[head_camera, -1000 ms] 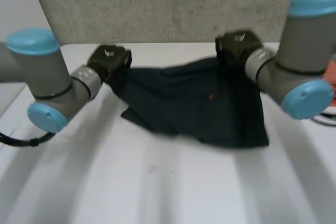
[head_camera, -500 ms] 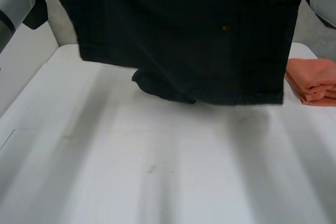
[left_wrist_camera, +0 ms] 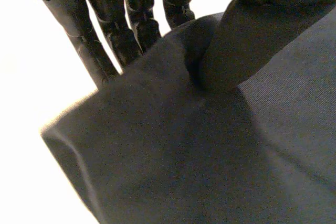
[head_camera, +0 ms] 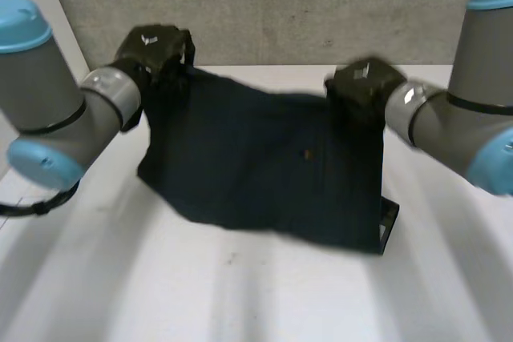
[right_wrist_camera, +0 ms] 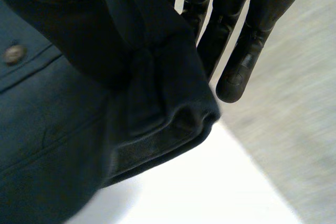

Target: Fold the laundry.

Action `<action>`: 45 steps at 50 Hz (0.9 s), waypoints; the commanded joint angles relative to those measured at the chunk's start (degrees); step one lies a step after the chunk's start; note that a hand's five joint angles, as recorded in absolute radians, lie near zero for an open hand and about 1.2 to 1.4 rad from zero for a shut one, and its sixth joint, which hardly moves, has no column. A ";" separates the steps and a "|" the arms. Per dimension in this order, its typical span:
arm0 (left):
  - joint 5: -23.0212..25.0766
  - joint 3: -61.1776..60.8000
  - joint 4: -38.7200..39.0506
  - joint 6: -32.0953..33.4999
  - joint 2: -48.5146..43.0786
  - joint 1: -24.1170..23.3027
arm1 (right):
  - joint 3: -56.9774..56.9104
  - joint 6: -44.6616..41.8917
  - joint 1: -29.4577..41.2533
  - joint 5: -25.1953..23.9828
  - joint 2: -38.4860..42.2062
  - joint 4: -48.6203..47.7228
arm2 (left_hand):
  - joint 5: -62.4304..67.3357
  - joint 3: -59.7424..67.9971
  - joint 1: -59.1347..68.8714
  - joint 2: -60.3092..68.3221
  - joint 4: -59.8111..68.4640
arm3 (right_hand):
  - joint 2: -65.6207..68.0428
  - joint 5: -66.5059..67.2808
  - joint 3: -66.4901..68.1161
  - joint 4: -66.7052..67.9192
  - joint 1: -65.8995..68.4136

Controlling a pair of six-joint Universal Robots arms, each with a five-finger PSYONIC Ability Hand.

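A dark garment (head_camera: pixel 264 166) of matte, finely woven cloth is being held up by its two upper corners over the white desk (head_camera: pixel 240 294). Its lower part is hanging above the smooth desk top in a rough, wide rectangle, and soft sags and creases are being shown across the middle. A small round brownish button (head_camera: pixel 309 154) is being seen near the centre of the cloth. The lower corner below the right hand (head_camera: pixel 365 86) is being turned back on itself in a narrow flap. A thick stitched hem (right_wrist_camera: pixel 157 145) is being shown in the right wrist view, bunched into a rounded lump at the corner. That corner is being pinched by the right hand: the cloth is being pressed by the thumb against nearly straight fingers (right_wrist_camera: pixel 236 40), whose tips are being left bare past the hem. The other upper corner is being gripped by the left hand (head_camera: pixel 156 50): straight fingers (left_wrist_camera: pixel 79 40) are being placed under the cloth edge and the thumb is being pressed down on top, a dent being made in the fabric. A rough grey wall (head_camera: pixel 280 6) is being seen behind the desk.
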 commanded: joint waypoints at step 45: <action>-9.68 -37.27 0.56 10.51 13.48 -5.20 | 13.41 -10.54 1.00 -0.19 1.64 5.68 | 13.88 11.66 14.81 11.32 11.11 | 12.37 13.46 12.43 11.72 22.99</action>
